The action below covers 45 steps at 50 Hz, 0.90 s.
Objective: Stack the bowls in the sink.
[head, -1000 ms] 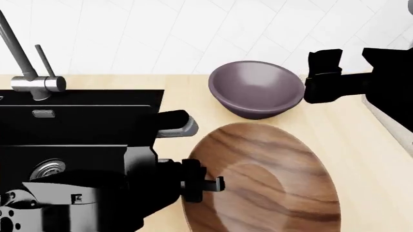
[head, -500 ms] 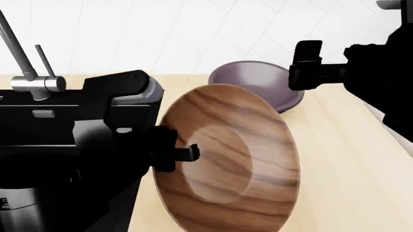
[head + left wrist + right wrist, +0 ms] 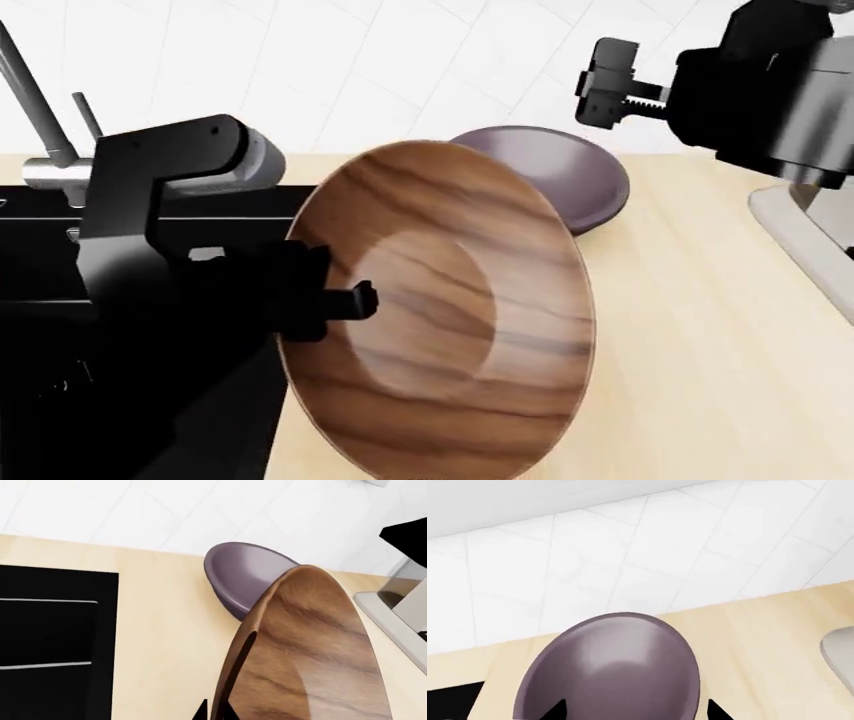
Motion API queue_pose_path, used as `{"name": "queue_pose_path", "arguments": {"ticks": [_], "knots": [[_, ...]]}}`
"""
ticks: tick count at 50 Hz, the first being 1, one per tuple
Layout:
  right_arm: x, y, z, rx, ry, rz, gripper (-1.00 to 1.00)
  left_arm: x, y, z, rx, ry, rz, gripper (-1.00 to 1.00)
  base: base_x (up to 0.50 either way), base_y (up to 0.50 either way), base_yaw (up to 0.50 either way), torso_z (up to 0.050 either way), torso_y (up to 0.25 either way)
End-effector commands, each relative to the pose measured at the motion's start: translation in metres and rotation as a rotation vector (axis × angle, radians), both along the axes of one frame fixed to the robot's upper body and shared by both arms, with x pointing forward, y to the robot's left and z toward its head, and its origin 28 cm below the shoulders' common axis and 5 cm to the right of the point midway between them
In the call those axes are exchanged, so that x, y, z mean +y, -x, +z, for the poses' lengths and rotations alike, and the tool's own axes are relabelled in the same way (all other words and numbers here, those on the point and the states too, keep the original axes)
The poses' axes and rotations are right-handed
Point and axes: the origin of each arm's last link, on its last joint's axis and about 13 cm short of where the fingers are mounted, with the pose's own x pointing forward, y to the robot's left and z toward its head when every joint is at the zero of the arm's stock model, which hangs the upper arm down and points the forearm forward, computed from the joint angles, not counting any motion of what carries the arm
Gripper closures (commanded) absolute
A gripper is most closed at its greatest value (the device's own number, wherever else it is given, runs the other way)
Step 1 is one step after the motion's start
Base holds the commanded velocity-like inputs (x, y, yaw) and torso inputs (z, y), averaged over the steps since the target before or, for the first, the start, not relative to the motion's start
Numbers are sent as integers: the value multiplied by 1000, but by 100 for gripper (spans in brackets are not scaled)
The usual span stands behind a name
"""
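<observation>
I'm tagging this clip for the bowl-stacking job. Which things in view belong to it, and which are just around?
Part of the job:
- brown wood-grain bowl, tilted up in the left gripper
- purple-grey bowl, on the countertop
- sink
- right gripper, above the purple-grey bowl

Just around:
- faucet
- white tiled wall

The left arm is reaching in from the head view's left, its end effector (image 3: 350, 300) gripping the rim of the brown bowl (image 3: 447, 320) and holding it tilted on edge, clear of the surface. The right arm is extending from the upper right, its end effector (image 3: 603, 82) hovering open, holding nothing.
</observation>
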Motion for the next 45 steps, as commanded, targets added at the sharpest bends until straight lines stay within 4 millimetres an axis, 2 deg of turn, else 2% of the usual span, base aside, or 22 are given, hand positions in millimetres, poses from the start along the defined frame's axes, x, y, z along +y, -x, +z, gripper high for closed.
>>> {"name": "queue_pose_path", "arguments": {"ticks": [1,13,21,33,39,45], "knots": [[-2,-29,-3,56,-45,-78,-100,7,2,1,-15,20,31,100,0,0,0,0,0],[0,-47,-18,120,-9,-67,-100,11,2,-5,-11,37,47,100,0,0,0,0,0],[-12,-60,-30,168,11,-157,-100,14,3,-8,-8,45,57,100,0,0,0,0,0],[-24,-64,-58,238,-10,-182,-100,18,19,10,-78,72,77,100,0,0,0,0,0],[-21,-67,-64,210,-49,-134,-100,18,24,15,-102,78,80,100,0,0,0,0,0],[-16,-72,-78,268,-96,-70,-100,18,27,18,-110,76,77,100,0,0,0,0,0]]}}
